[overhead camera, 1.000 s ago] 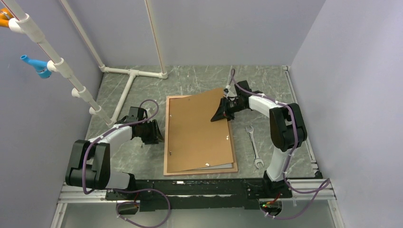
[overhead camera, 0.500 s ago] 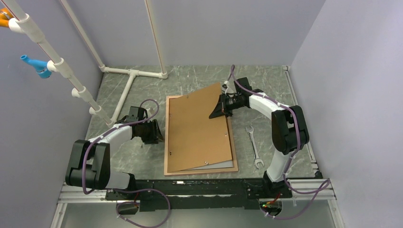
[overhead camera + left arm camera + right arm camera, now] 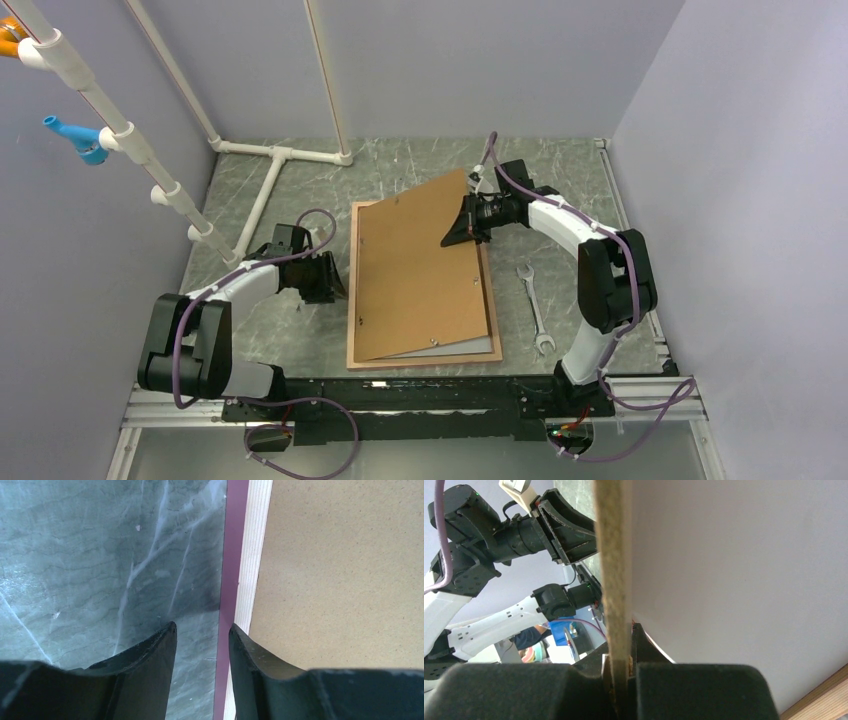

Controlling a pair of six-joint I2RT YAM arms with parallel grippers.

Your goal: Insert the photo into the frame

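Your right tool [image 3: 453, 238] is clenched on the far right corner of the brown backing board [image 3: 420, 275], which is held tilted above the frame [image 3: 351, 310]. The frame lies flat on the tabletop [image 3: 290, 335]. The photo [image 3: 472, 349] shows only as 1 pale strip inside the frame's near edge, under the board. Your left tool [image 3: 202, 636] sits released at the frame's left edge, grasping nothing. 1 wrench [image 3: 533, 305] lies right of the frame.

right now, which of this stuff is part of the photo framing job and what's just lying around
Part of the job: frame; backing board, pinched by the right fingers; white sheet under it, probably the photo.
Just lying about: wrench; white pipe stand; blue nozzle.
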